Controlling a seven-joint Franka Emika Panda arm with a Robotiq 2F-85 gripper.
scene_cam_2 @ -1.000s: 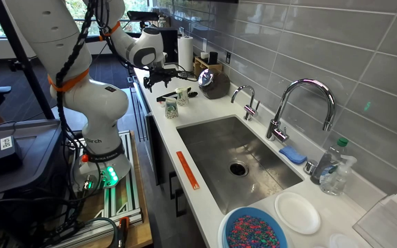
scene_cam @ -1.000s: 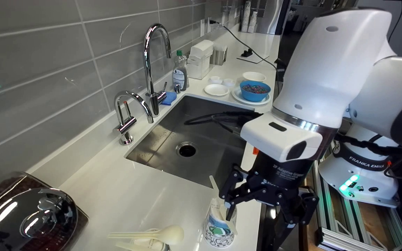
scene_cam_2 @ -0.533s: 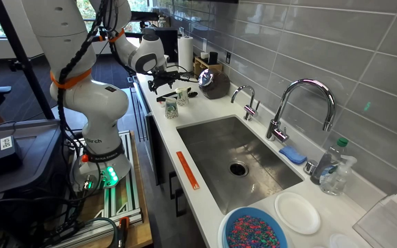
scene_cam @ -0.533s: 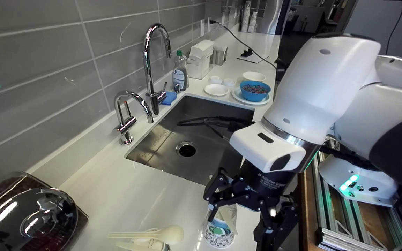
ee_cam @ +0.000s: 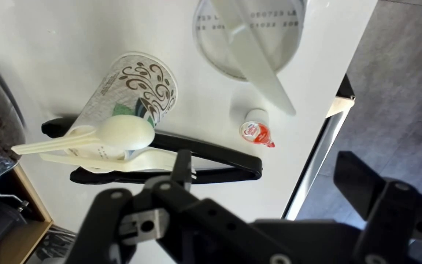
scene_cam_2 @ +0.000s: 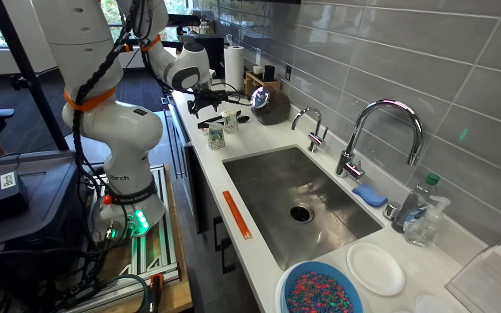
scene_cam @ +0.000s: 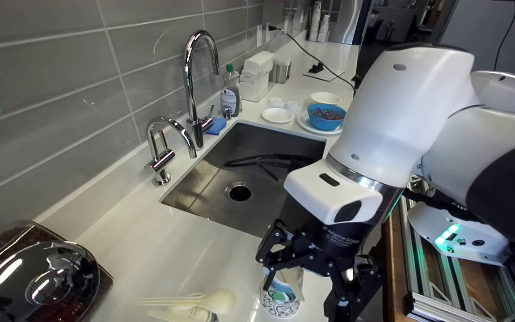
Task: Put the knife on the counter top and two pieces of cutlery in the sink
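The pale knife [ee_cam: 256,69] lies across the base of an upturned paper cup [ee_cam: 211,47] in the wrist view; in an exterior view its lower part [scene_cam: 294,285] shows, the rest hidden behind my gripper. A cream spoon [ee_cam: 123,132] and fork [ee_cam: 141,161] rest on another upturned cup. The white counter top [ee_cam: 200,102] bears both cups. The grey steel sink [scene_cam_2: 268,187] has nothing in it. My gripper [ee_cam: 266,168] is open and empty, above the counter's front edge; it shows in both exterior views [scene_cam: 301,299] [scene_cam_2: 205,112].
Black tongs [ee_cam: 223,153] and a creamer pod [ee_cam: 255,130] lie by the cups. A lidded jar [scene_cam: 38,286] stands against the wall side. Two taps [scene_cam: 161,165] [scene_cam: 199,129] rise behind the sink. An orange strip [scene_cam_2: 236,215] lies along the front edge.
My arm has moved toward the counter and slightly down, mostly in the earlier half second. The gripper now covers the knife's upper part in an exterior view. It stays open.
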